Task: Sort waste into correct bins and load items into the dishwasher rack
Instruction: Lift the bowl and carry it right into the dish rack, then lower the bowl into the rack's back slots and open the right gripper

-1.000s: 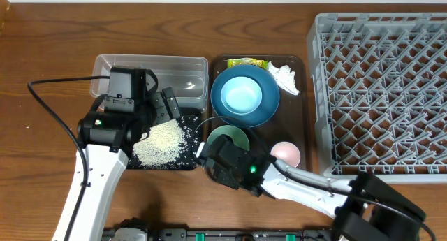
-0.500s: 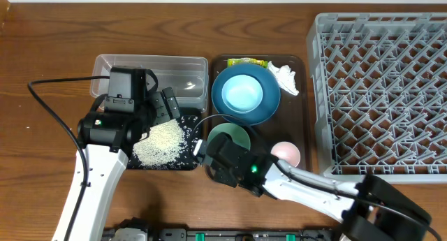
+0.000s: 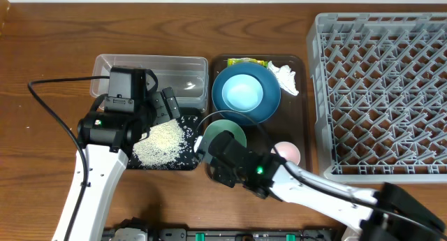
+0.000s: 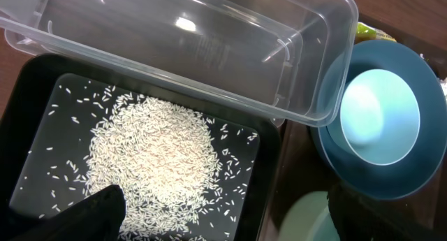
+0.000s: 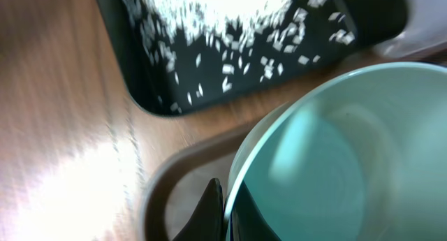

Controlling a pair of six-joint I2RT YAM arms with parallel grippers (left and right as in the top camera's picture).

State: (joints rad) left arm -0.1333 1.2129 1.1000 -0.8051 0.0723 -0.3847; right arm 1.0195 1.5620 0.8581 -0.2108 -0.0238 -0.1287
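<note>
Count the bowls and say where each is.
2. The light-blue bowl sits on the blue plate; the mint bowl is next to it, nearer the robot, rim gripped by the right end effector.

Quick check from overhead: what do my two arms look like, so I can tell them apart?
Both look alike: white tubular links with black joint housings and black jaws, each showing a small green light. The left arm has a boxy black wrist unit and a thin black cable looping beside it. The right arm has a thin black cable arcing over the mint bowl.
</note>
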